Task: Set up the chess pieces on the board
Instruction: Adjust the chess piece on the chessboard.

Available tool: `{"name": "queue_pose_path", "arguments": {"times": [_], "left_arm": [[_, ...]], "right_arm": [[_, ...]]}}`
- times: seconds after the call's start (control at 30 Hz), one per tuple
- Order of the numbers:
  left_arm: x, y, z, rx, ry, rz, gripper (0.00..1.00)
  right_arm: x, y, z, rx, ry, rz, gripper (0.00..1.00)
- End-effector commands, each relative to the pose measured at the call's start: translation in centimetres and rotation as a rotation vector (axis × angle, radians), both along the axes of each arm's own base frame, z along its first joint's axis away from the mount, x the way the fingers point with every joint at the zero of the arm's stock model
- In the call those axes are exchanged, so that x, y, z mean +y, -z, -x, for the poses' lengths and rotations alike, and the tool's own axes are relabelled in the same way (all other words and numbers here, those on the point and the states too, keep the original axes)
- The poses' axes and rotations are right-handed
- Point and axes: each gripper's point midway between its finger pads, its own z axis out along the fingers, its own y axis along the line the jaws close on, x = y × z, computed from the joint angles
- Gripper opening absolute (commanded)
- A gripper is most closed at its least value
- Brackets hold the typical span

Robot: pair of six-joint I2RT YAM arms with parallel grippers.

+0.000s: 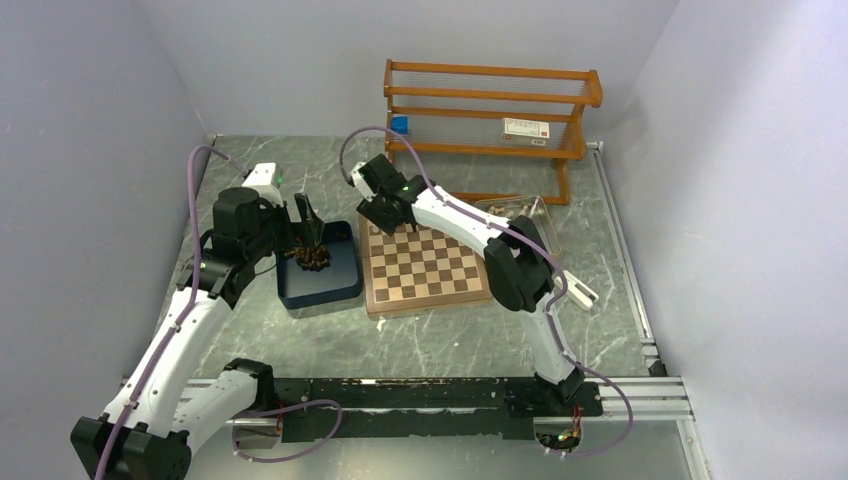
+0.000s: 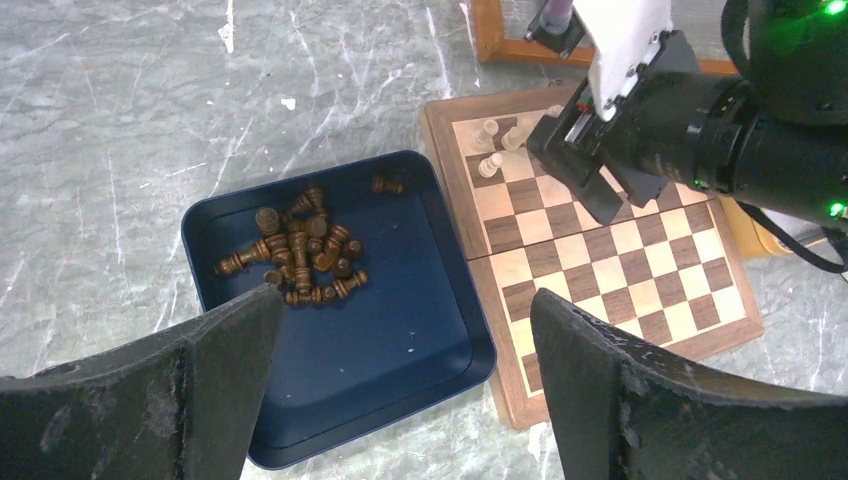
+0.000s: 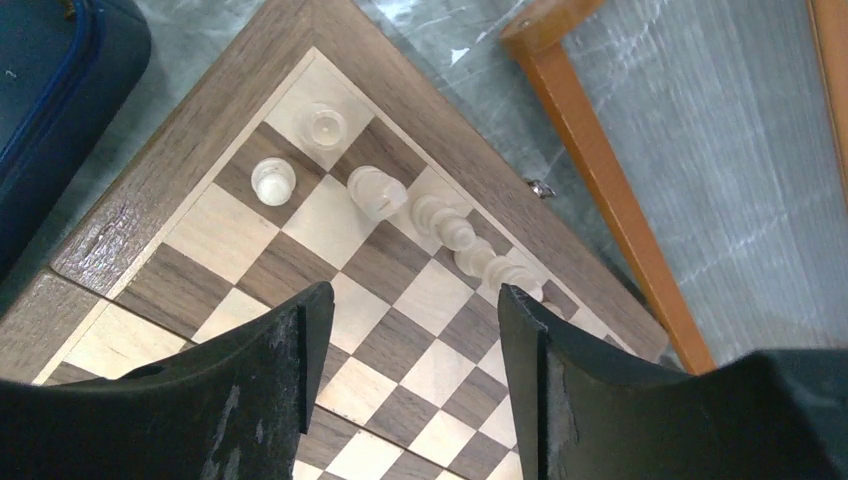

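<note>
**Cream corner started, dark pieces all in tray**

Left gripper [image 2: 405, 300] wide and empty over the tray [image 2: 400, 340] of dark pieces [image 2: 300, 262]. Right gripper [image 3: 415, 295] parted and empty above the board [image 1: 425, 275], at the far-left corner by the cream pieces [image 3: 375, 190]. Next is probably fetching another piece, which needs a precise pinch. Right wrist shows the cream pieces' squares; in the top view the arm hides them.

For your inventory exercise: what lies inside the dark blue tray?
A heap of dark brown wooden chess pieces, mostly toppled, with a few strays beside it. Any beneath the heap are hidden.
</note>
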Motion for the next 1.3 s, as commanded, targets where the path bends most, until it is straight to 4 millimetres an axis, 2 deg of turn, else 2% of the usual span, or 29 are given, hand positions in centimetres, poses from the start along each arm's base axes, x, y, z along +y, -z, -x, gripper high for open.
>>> {"name": "queue_pose_path", "arguments": {"times": [0.0,0.1,0.43,1.27], "left_arm": [[0.1,-1.3,0.0,-0.042,-0.010,0.002,0.98],[0.1,-1.4,0.0,-0.044,-0.010,0.002,0.98],[0.1,-1.3,-0.1,-0.041,-0.009,0.000,0.98],[0.1,-1.4,-0.1,-0.042,-0.009,0.000,0.98]], "right_arm": [[1.6,-1.5,-1.0,-0.098,-0.083,-0.011,0.66],[1.6,-1.0,-1.4,-0.116,-0.089,0.018,0.71],[1.6,-0.4,-2.5,-0.183,-0.076,0.090,0.72],[1.8,0.9,-3.1,-0.186,-0.074,0.122,0.72]]}}
